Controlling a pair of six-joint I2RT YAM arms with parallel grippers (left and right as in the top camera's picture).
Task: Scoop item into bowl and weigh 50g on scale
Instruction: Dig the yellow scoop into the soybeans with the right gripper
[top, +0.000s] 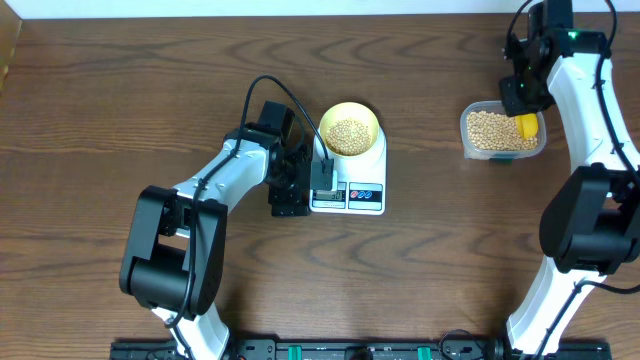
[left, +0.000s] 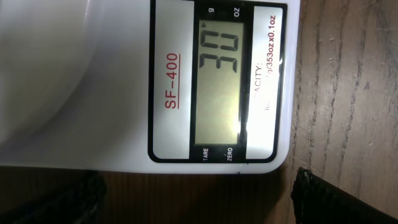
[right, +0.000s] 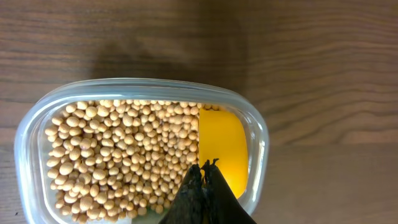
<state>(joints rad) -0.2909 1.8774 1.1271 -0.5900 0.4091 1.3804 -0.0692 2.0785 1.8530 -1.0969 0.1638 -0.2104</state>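
Thirty appears to be shown on the grey display (left: 221, 81) of the flat white digital scale (top: 372, 168), so the target is judged not yet met. The small pale-yellow bowl (top: 372, 118) is set on the scale, part-filled with tiny tan beans (top: 348, 133). The left gripper (top: 298, 188) is held spread wide and empty beside the display, probably so the reading can be watched. The right gripper (right: 204, 171) is clenched over the clear plastic tub (right: 143, 87), apparently on the hidden handle of the bright yellow scoop (right: 221, 140), which is dipped into the tub's beans for another load.

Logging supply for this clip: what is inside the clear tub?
Tan beans fill most of the clear tub, with a yellow scoop along one side. The right gripper hides part of the scoop; beans cover the floor.
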